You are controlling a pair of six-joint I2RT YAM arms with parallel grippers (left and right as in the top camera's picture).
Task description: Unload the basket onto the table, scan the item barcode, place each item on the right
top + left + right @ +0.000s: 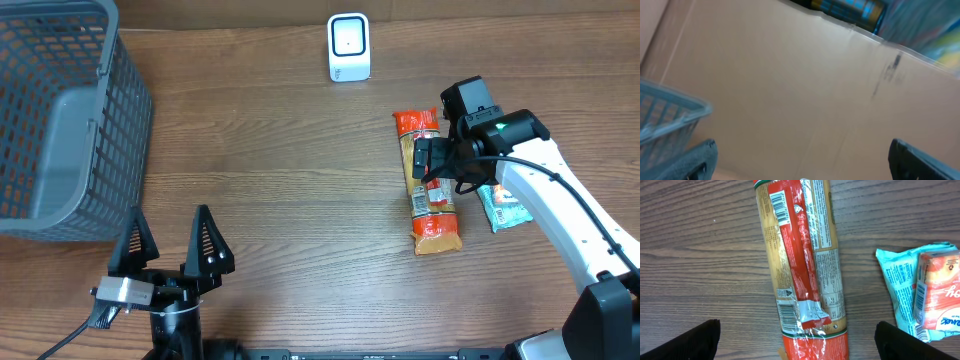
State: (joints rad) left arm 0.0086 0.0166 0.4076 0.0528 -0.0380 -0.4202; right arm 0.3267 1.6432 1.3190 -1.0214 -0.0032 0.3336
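Wood-grain table point(300, 200), viewed from above. Far left: grey mesh basket point(130, 120). Far edge, centre: white scanner point(349, 47). Right: long orange-and-red packet point(436, 225) lying flat, barcodes facing up; beside it, not touching, a teal packet point(503, 210).

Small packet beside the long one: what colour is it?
Small packet is mostly teal, clearest in the right wrist view.

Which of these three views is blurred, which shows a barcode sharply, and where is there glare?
Left wrist view: blurred throughout, the basket rim and cardboard wall soft. Right wrist view: sharp, barcode bars on the orange packet distinct, slight glare on its crinkled seam. Overhead view: even light, faint shadows only on the table.
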